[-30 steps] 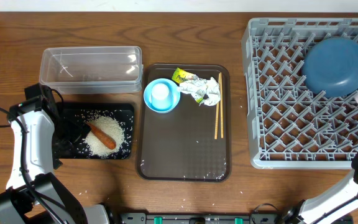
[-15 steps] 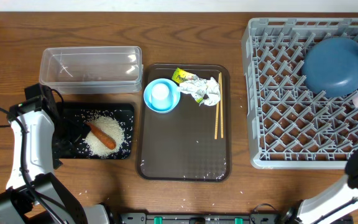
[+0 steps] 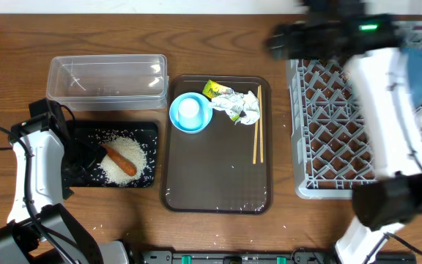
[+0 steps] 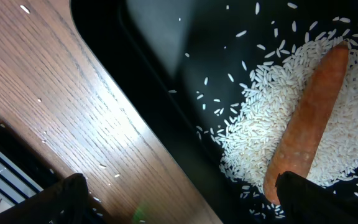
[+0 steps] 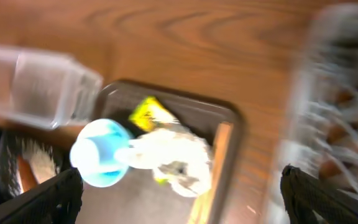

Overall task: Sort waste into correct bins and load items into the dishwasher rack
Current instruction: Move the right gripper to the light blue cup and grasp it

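Tabletop (image 3: 218, 37) of brown wood, grey rack (image 3: 318, 147)

The table (image 3: 218, 44) in front of me is brown wood with a strong grain, and four things sit directly on it. Far on my left is the clear plastic tub (image 3: 107, 59). Just near of it lies the black tray (image 3: 149, 136), its long side running parallel to the tub's. Just right of both, about mid-table, is the dark brown serving tray (image 3: 211, 169), its long side running from far to near. A strip of bare wood separates it from the grey dishwasher rack (image 3: 328, 147), which fills the right side. A few loose rice grains (image 4: 22, 9) dot the wood beside the black tray.
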Robot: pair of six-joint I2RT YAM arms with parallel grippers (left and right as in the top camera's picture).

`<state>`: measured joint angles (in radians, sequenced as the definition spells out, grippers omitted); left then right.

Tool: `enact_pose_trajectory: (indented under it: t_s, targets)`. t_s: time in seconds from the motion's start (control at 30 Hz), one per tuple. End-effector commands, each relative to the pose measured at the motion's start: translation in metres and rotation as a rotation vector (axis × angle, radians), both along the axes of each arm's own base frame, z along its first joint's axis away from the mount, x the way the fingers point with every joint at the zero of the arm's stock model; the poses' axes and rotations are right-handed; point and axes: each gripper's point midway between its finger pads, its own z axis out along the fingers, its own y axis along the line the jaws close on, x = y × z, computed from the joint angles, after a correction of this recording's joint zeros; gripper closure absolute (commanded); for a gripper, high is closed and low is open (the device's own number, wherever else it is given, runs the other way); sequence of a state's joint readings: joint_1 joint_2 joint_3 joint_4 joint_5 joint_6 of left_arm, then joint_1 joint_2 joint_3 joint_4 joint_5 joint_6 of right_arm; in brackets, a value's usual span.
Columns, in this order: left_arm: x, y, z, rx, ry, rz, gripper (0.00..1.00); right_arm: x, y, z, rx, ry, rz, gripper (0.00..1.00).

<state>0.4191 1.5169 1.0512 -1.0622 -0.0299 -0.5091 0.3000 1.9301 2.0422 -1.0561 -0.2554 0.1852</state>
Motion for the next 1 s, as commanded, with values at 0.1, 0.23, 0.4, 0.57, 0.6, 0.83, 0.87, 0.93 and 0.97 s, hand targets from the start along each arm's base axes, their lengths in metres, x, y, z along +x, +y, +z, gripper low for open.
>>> enact_pose_trajectory:
  t_s: [0.1, 0.23, 0.4, 0.57, 0.6, 0.83, 0.87, 0.93, 0.97]
  targets:
    - [-0.002, 0.002, 0.0, 0.006, 0.007, 0.01, 0.01, -0.013, 0.09, -0.064, -0.168, 0.018, 0.078, 0.01]
    - [-0.002, 0.002, 0.0, 0.006, 0.007, 0.01, 0.01, -0.025, 0.136, -0.1, -0.206, 0.024, 0.131, 0.01]
    - [-0.002, 0.002, 0.0, 0.006, 0.007, 0.01, 0.01, -0.042, 0.176, -0.136, -0.229, 0.042, 0.194, 0.01]
    - [-0.002, 0.002, 0.0, 0.006, 0.007, 0.01, 0.01, -0.047, 0.181, -0.161, -0.262, 0.079, 0.169, 0.01]
    - [-0.002, 0.002, 0.0, 0.006, 0.007, 0.01, 0.01, -0.049, 0.183, -0.168, -0.269, 0.09, 0.172, 0.01]
    - [-0.002, 0.002, 0.0, 0.006, 0.007, 0.01, 0.01, -0.059, 0.186, -0.192, -0.303, 0.133, 0.19, 0.12]
    - [-0.002, 0.002, 0.0, 0.006, 0.007, 0.01, 0.01, -0.06, 0.186, -0.194, -0.305, 0.139, 0.186, 0.12]
    - [-0.002, 0.002, 0.0, 0.006, 0.007, 0.01, 0.01, -0.062, 0.187, -0.194, -0.306, 0.142, 0.188, 0.16]
    - [-0.002, 0.002, 0.0, 0.006, 0.007, 0.01, 0.01, -0.062, 0.188, -0.194, -0.306, 0.141, 0.189, 0.2]
